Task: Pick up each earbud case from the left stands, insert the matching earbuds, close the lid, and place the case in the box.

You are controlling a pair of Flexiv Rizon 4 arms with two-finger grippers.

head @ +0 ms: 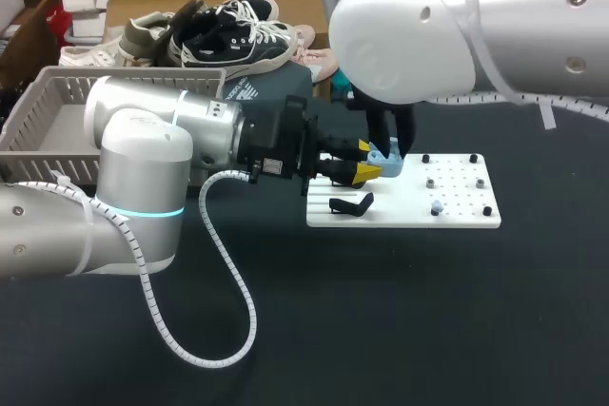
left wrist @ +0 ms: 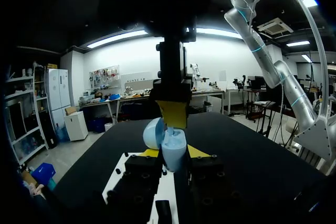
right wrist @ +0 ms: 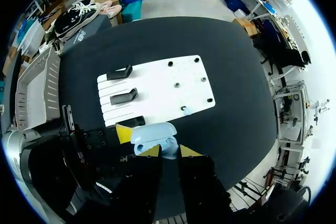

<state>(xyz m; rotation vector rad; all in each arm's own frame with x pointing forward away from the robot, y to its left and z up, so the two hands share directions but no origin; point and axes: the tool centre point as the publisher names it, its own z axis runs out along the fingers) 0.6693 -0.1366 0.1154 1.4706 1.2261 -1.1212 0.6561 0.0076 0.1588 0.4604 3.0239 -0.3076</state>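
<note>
My left gripper (head: 367, 166) comes in from the left and is shut on a light blue earbud case (head: 387, 163), held with its lid open above the white board (head: 404, 216). In the left wrist view the case (left wrist: 171, 148) sits between the yellow tips of the left gripper (left wrist: 173, 156). My right gripper (head: 390, 140) hangs straight down onto the case's opening; its fingers (left wrist: 173, 113) pinch a small light blue earbud. From the right wrist the right gripper (right wrist: 169, 151) is just over the case (right wrist: 153, 132). A second earbud (head: 436, 207) rests on the board.
Black stands (head: 350, 204) line the board's left side, three of them showing in the right wrist view (right wrist: 124, 97). Small black pegs (head: 471, 156) dot its right half. A grey slatted box (head: 57, 102) stands at the far left, behind my left arm.
</note>
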